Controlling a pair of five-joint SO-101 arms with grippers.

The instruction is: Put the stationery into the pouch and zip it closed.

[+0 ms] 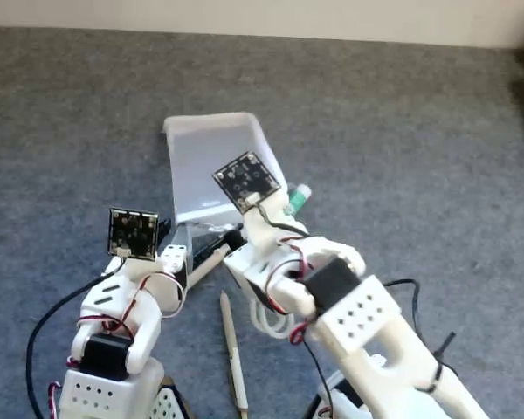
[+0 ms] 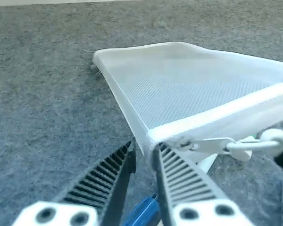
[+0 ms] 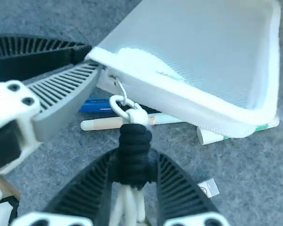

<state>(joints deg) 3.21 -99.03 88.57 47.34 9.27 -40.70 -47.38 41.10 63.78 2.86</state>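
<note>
Lying where: pouch [image 1: 217, 161] rests on the tabletop [image 1: 402, 105] ahead of both arms, with its near zip edge lifted.
Left hand [image 2: 145, 149]: closing on the corner of that zip edge.
Right hand [image 3: 136, 157]: clamped on the black cord [image 3: 134, 141] tied to the pull [image 3: 119, 101].
Key relation: the pull sits at the left hand's end of the zip edge. The edge's long axis runs away from that corner. The right hand, nearer the pull, would likely draw it along that line while the left anchors.
Zip: open or closed, cannot tell.
Count: one pouch and four stationery pieces, all outside it. Blue pen [image 3: 96, 106], cream pen [image 3: 104, 124] and marker [image 3: 217, 135] lie under the lifted edge. Loose pen [image 1: 235, 358] lies apart, between the arms.
</note>
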